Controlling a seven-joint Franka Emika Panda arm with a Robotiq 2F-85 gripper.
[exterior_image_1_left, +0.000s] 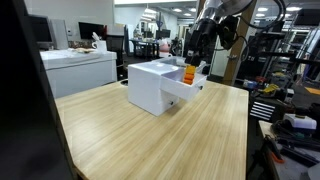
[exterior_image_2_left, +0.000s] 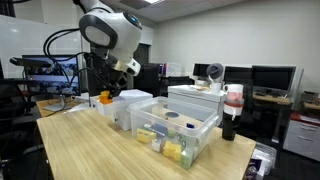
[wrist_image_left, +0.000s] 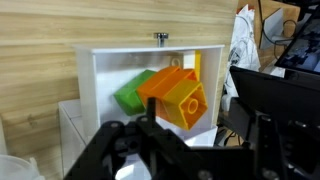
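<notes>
Nearest, along the bottom edge of the wrist view, the gripper (wrist_image_left: 185, 148): dark, blurred, jaws spread apart and clasping nothing. Just beyond, at the frame's centre, an orange block (wrist_image_left: 180, 100) inside a white drawer (wrist_image_left: 88, 85). Lying tilted, long axis running from upper left to lower right, hollow square end turned toward the lower right. Touching its left side, a green block (wrist_image_left: 130, 95). Farther up, a small metal handle (wrist_image_left: 160, 38) on the drawer's upper wall, then the wooden table (wrist_image_left: 50, 25). In an exterior view, gripper above the block, right of centre.
</notes>
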